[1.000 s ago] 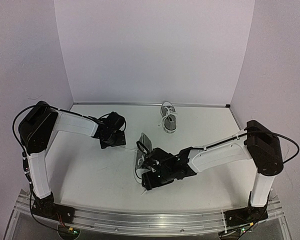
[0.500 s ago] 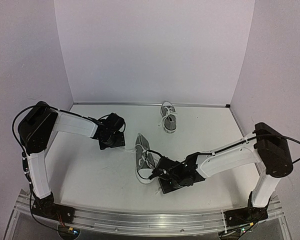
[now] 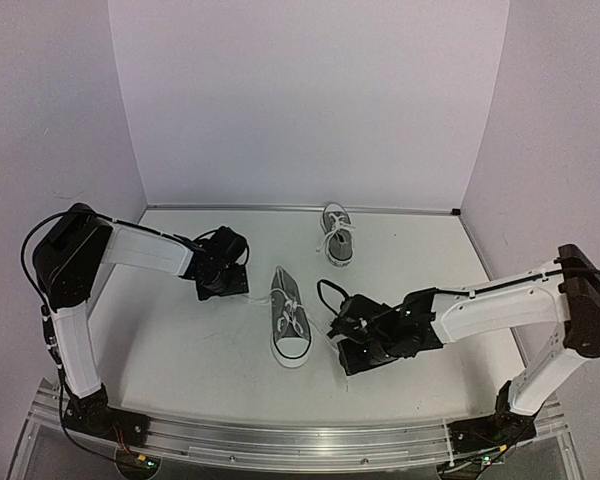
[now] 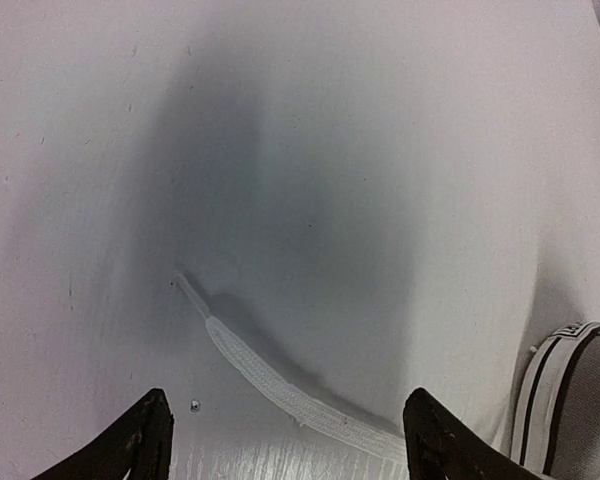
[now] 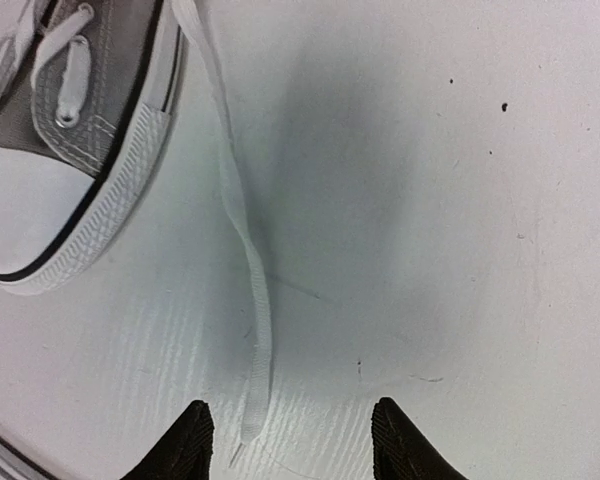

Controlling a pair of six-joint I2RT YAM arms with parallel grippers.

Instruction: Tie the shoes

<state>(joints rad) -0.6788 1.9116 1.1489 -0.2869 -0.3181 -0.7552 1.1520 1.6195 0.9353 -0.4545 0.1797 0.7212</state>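
One grey shoe [image 3: 289, 318] stands on its sole mid-table, white toe cap toward the near edge. The other shoe [image 3: 337, 233] sits by the back wall. My left gripper [image 3: 227, 280] hovers open to the left of the near shoe. In the left wrist view a loose white lace end [image 4: 270, 375] lies on the table between the open fingers [image 4: 140, 445], and the shoe's edge [image 4: 570, 400] shows at lower right. My right gripper [image 3: 358, 355] is open to the right of the toe. In the right wrist view the other lace end [image 5: 255, 330] trails down beside the shoe toward the left fingertip [image 5: 185, 445].
White walls close the table [image 3: 180, 350] at the back and both sides. A metal rail [image 3: 280, 440] with both arm bases runs along the near edge. A black cable loops over the right wrist [image 3: 330, 290].
My right gripper has let go of the near shoe and moved right, its jaws opening. The shoe, tipped before, now stands flat. The left arm has barely moved.
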